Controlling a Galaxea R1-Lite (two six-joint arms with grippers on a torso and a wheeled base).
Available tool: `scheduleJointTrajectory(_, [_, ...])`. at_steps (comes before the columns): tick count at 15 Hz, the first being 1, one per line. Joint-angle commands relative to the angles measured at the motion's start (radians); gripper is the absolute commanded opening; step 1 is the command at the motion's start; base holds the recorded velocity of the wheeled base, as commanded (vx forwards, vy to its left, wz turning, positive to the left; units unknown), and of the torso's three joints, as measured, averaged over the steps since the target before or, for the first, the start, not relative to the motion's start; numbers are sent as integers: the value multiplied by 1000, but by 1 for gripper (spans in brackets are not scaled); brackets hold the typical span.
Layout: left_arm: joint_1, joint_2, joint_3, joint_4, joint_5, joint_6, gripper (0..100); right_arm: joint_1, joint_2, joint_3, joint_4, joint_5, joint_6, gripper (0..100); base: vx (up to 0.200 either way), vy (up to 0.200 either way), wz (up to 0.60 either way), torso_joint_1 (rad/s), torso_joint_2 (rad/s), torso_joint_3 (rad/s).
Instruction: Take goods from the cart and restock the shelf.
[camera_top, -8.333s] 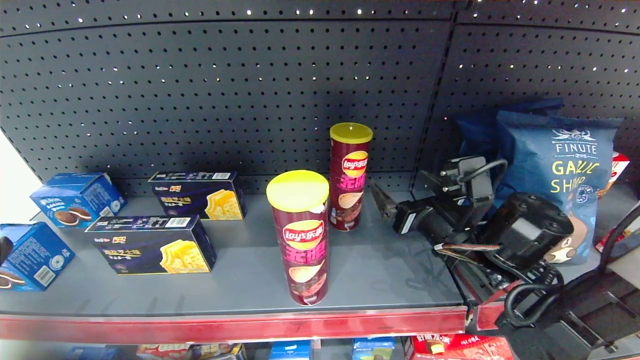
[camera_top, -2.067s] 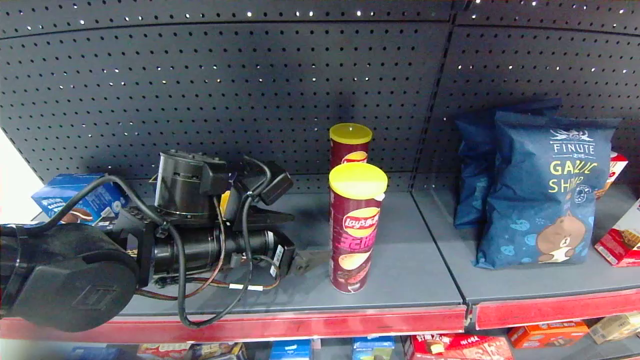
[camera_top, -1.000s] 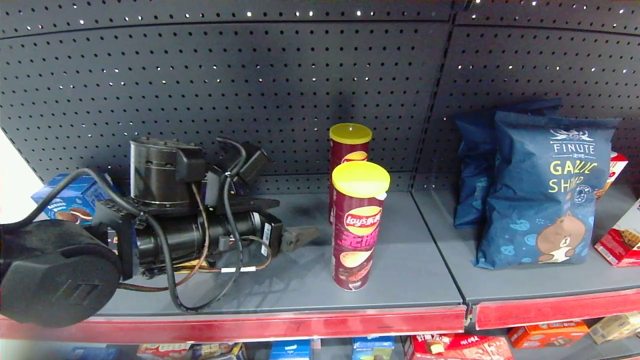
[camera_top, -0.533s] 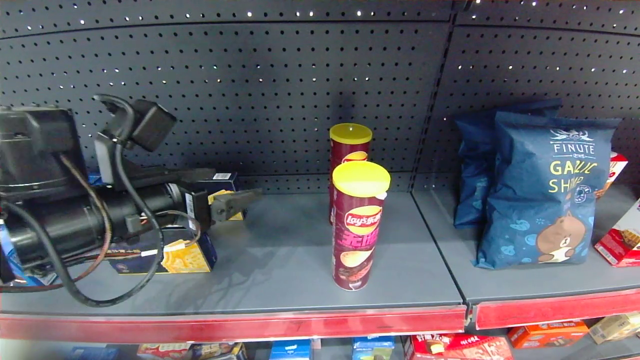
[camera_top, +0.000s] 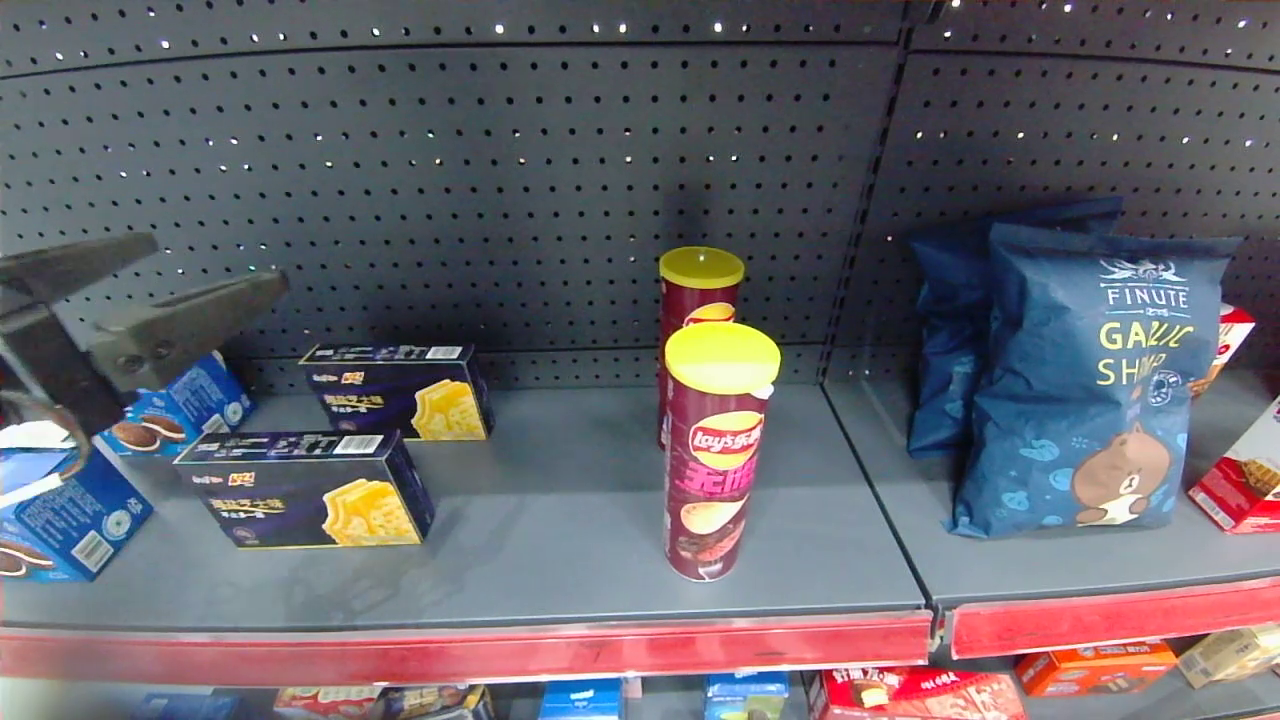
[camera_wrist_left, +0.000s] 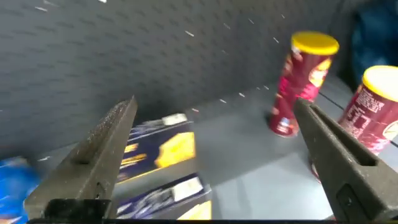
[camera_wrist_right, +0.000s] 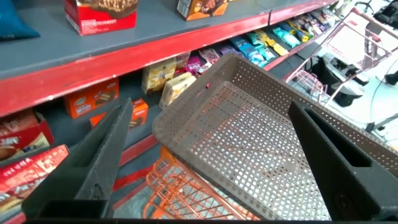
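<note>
Head, left wrist: same shelf (camera_top: 550, 520)

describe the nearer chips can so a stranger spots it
On the grey shelf, left of the blue snack bags, stand two maroon cans with yellow lids. The front chips can is nearer the red edge, partly hiding the rear chips can.

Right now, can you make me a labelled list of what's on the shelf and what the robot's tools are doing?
Shelf: grey, red front edge
Chip cans: two, upright, one behind the other
Dark boxes: two, left of the cans
Blue bags: standing at the right
Left tool: open, empty, above the shelf's left end
Right tool: open, empty, facing the cart basket
</note>
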Motion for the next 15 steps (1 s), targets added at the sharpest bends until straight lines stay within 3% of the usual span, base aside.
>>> scheduleJointTrajectory(1, [42, -190, 61, -6, 25, -3, 100, -4, -2, 15, -2, 0, -4, 100, 0, 0, 0, 0, 0, 0])
scheduleJointTrajectory(7, [42, -400, 94, 39, 154, -31, 100, -5, -83, 33, 10, -5, -10, 100, 0, 0, 0, 0, 0, 0])
scheduleJointTrajectory(9, [42, -542, 98, 200, 208, -30, 100, -8, -89, 44, 5, -2, -15, 100, 0, 0, 0, 0, 0, 0])
scheduleJointTrajectory(11, [41, -649, 94, 343, 223, -30, 100, -19, -89, 55, -2, 0, -16, 100, 0, 0, 0, 0, 0, 0])
scheduleJointTrajectory(12, [41, -741, 86, 472, 226, -30, 100, -25, -94, 58, -4, 0, -16, 100, 0, 0, 0, 0, 0, 0])
scheduleJointTrajectory(15, [41, -847, 95, 597, 294, -30, 100, -25, -121, 56, 7, -3, -16, 100, 0, 0, 0, 0, 0, 0])
